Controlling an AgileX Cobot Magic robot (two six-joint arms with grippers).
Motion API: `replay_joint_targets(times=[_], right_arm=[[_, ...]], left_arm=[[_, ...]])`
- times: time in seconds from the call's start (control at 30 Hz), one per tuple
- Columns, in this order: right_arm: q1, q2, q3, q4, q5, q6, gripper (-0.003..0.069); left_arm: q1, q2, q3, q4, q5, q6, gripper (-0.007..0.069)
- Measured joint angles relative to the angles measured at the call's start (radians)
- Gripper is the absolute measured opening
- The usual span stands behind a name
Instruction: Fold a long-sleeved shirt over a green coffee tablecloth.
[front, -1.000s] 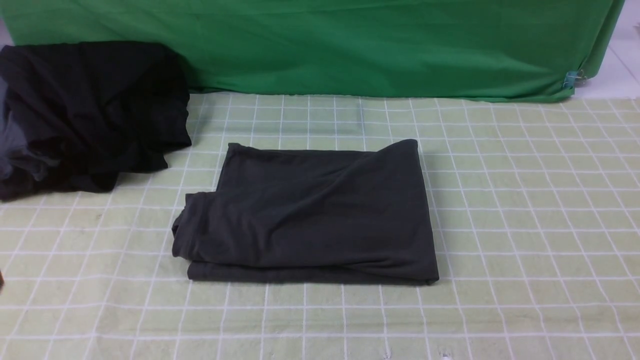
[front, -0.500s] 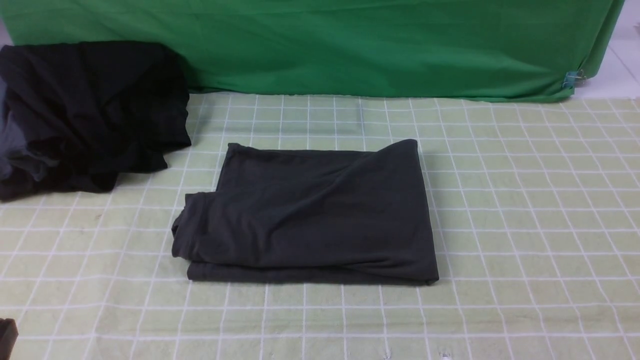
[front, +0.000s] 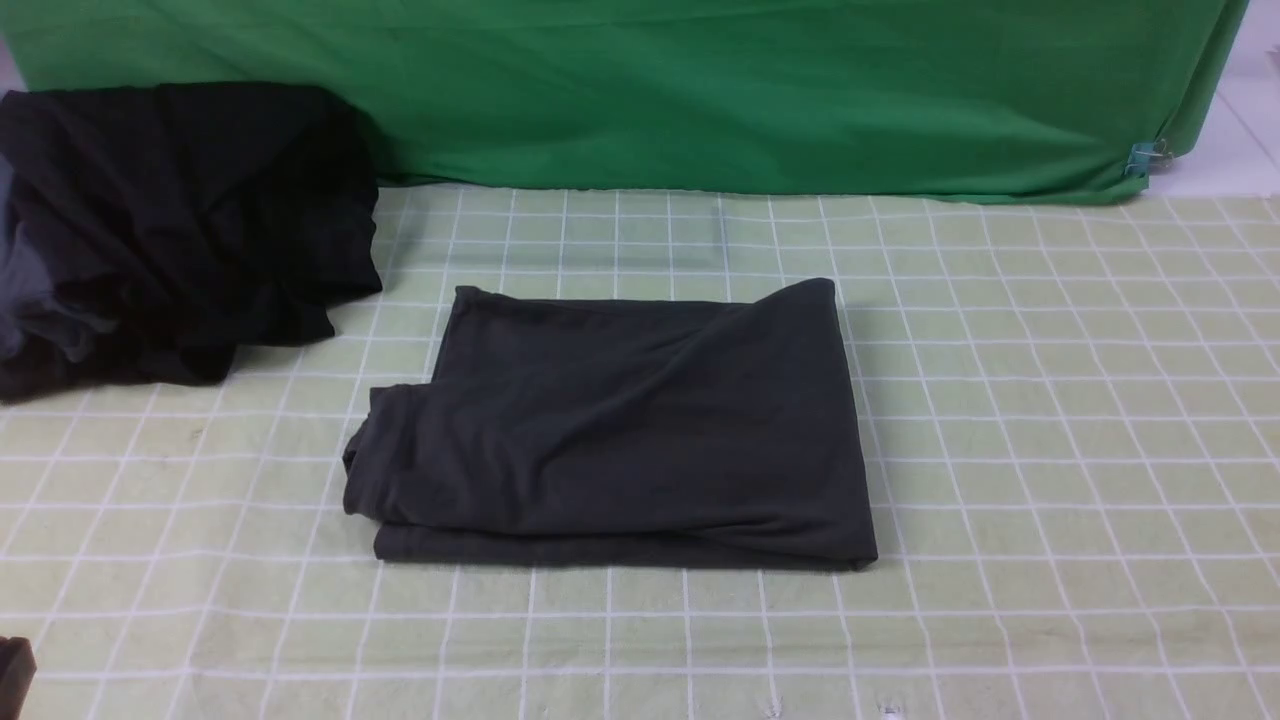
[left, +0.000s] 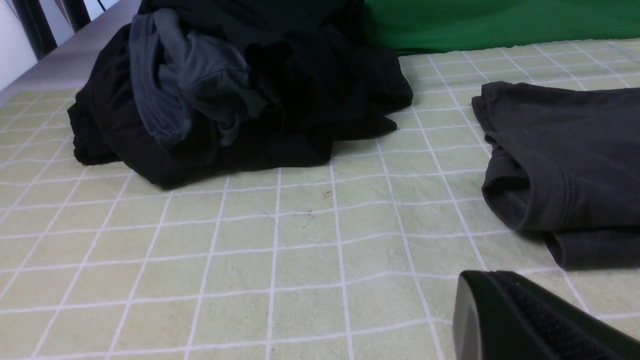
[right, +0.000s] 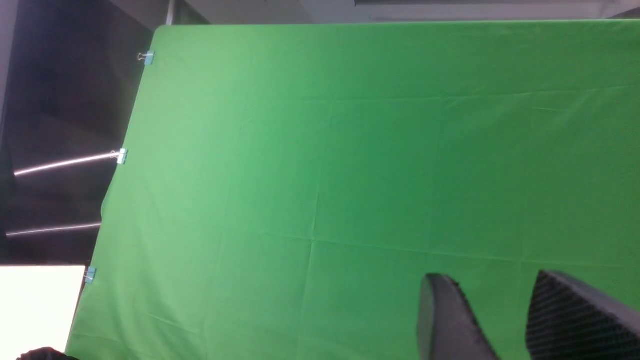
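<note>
1. Long-sleeved shirt (front: 615, 425): you have it lying folded into a rough rectangle in the middle of the cloth, charcoal grey, in layers, with the lower layer showing along the near edge and a rounded fold bulging at its left end. Soft creases cross the top face. No logo is visible. In the left wrist view the stitched hem (left: 560, 165) of that left end shows.

2. Green coffee tablecloth (front: 1060, 420): pale yellow-green with a grid of thin white lines, spread flat under the shirt and reaching every near edge of the front view.

3. Pile of dark garments (front: 170, 230): black, with a grey piece (left: 185, 85) folded into it, resting on the cloth's far left, apart from the shirt.

4. Plain green backdrop (front: 640, 90): hangs behind the cloth, fastened with small clips (front: 1143, 157).

5. Left gripper (front: 14, 675): only a dark corner shows at the front view's lower left, low over the cloth and clear of the shirt; two fingers show in its wrist view. Its jaws are shut, holding nothing.

6. Right gripper (right: 510, 320): faces the backdrop, its two fingers apart with a gap between them, holding nothing.
</note>
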Motion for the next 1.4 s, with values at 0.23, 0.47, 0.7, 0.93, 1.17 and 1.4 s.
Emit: replay_joint_targets(times=[0.23,0.47,0.7,0.93,1.17,1.4], right_arm=[[0.000,0.000,0.000,0.000,0.000,0.000,0.0241],[0.000,0.000,0.000,0.000,0.012,-0.005,0.0241],[-0.051,-0.029,0.030,0.000,0.292,-0.067,0.0241],[-0.337,-0.104,0.281,0.000,0.405,-0.085,0.0241],[-0.388,-0.237,0.413,0.000,0.543,-0.045,0.0241],[-0.471,-0.241,0.413,0.000,0.551,-0.003,0.0241]], left_arm=[[0.000,0.000,0.000,0.002,0.000,0.008,0.0001],[0.000,0.000,0.000,0.003,0.000,0.008,0.0001],[0.000,0.000,0.000,0.003,0.000,0.008,0.0002],[0.001,0.000,0.000,0.004,0.000,0.010,0.0002],[0.001,-0.002,0.000,0.004,-0.001,0.010,0.0002],[0.001,-0.002,0.000,0.005,0.001,0.010,0.0002]])
